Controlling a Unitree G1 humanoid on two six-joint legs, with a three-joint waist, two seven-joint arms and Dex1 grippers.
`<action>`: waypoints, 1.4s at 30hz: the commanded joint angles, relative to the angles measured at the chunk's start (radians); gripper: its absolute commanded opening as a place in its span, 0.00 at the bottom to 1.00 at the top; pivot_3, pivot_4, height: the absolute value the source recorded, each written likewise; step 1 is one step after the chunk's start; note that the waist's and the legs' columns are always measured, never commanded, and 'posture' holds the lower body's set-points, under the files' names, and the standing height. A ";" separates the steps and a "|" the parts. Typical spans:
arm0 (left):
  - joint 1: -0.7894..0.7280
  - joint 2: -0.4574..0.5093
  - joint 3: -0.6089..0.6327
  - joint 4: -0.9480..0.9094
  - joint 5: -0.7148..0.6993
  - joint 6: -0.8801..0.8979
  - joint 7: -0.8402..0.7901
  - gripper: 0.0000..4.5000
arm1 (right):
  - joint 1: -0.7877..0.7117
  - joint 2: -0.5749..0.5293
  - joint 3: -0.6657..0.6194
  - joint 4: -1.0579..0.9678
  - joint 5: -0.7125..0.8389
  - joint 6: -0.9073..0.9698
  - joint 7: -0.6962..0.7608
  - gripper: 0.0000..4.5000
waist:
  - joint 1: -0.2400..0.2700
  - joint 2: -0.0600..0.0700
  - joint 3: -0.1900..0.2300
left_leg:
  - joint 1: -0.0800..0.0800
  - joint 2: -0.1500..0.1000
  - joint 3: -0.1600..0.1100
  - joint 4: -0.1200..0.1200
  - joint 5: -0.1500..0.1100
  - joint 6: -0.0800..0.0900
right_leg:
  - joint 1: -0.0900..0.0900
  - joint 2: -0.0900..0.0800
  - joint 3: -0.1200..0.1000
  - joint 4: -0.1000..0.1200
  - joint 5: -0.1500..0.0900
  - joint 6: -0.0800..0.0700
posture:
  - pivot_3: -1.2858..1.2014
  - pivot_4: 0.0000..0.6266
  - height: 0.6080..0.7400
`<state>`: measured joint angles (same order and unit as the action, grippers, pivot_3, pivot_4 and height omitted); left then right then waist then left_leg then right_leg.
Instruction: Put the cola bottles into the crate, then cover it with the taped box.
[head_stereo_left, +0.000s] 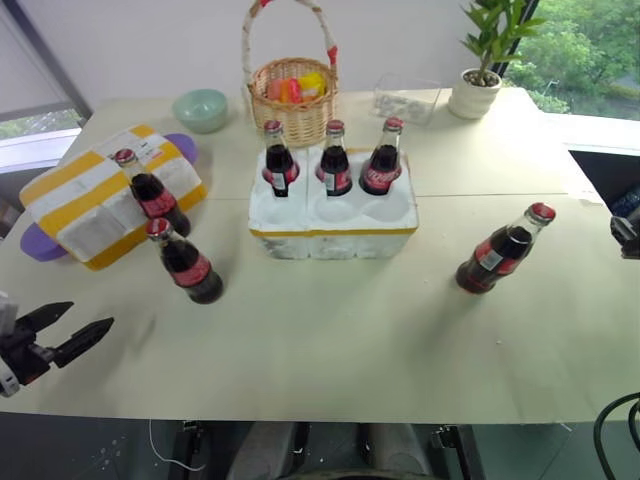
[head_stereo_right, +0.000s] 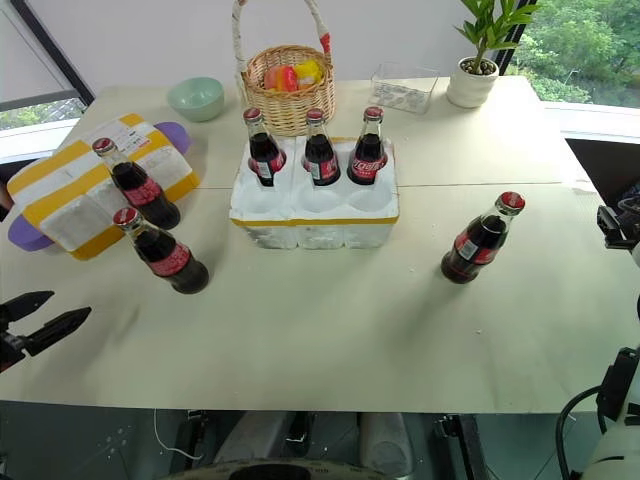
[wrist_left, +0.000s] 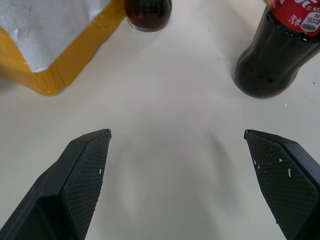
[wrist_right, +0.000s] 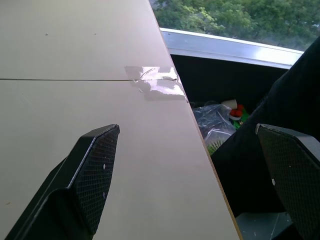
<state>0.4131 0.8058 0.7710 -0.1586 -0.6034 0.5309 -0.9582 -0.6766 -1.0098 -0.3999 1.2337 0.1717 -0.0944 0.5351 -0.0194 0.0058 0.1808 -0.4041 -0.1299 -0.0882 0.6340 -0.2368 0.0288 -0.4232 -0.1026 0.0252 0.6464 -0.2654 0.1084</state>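
The white foam crate (head_stereo_left: 330, 243) sits mid-table with three cola bottles (head_stereo_left: 335, 160) upright in its back wells; the front wells are empty. Two more bottles (head_stereo_left: 185, 262) stand left of it, beside the taped box (head_stereo_left: 90, 205), which lies white with yellow bands at the far left. A single bottle (head_stereo_left: 500, 250) stands to the crate's right. My left gripper (head_stereo_left: 65, 330) hovers open near the table's front left corner, short of the nearer left bottle (wrist_left: 280, 50). My right gripper (wrist_right: 187, 127) is open and empty over the table's right edge.
A wicker basket (head_stereo_left: 292, 100) with colourful items, a green bowl (head_stereo_left: 200, 110), a clear plastic container (head_stereo_left: 405, 98) and a potted plant (head_stereo_left: 480, 80) line the back. A purple item (head_stereo_left: 40, 245) lies under the taped box. The table drops off at the right, with clutter below (wrist_right: 220, 120).
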 joint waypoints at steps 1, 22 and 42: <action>-0.001 0.014 0.033 -0.024 -0.011 -0.003 -0.002 0.99 | -0.013 -0.031 -0.014 -0.015 0.009 -0.015 -0.003 1.00 | 0.000 0.000 0.000 | 0.000 0.000 0.000 0.000 0.000 0.000 | 0.000 0.000 0.000 0.000 0.000 0.000 | 0.52 0.24 0.98; -0.127 0.138 0.020 -0.028 -0.060 0.056 -0.091 0.99 | -0.128 -0.166 0.028 -0.096 0.023 0.091 0.319 1.00 | -0.002 0.001 0.000 | 0.000 0.000 0.000 0.000 0.000 0.000 | 0.000 0.000 0.000 0.000 0.001 0.001 | 0.52 0.24 0.98; -0.440 0.135 -0.197 0.132 0.077 -0.015 0.049 0.99 | -0.530 -0.043 0.263 -0.768 0.222 0.764 1.003 1.00 | -0.009 0.002 0.001 | -0.004 0.002 0.001 -0.002 -0.003 -0.005 | -0.009 0.002 0.000 0.002 0.005 0.004 | 0.52 0.24 0.98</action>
<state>0.0061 0.9462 0.5639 -0.0311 -0.5434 0.5349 -0.9621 -1.2086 -1.0476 -0.1160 0.5484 0.3481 0.6333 1.5392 -0.0288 0.0075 0.1823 -0.4087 -0.1277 -0.0871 0.6318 -0.2400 0.0242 -0.4320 -0.1011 0.0251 0.6478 -0.2608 0.1125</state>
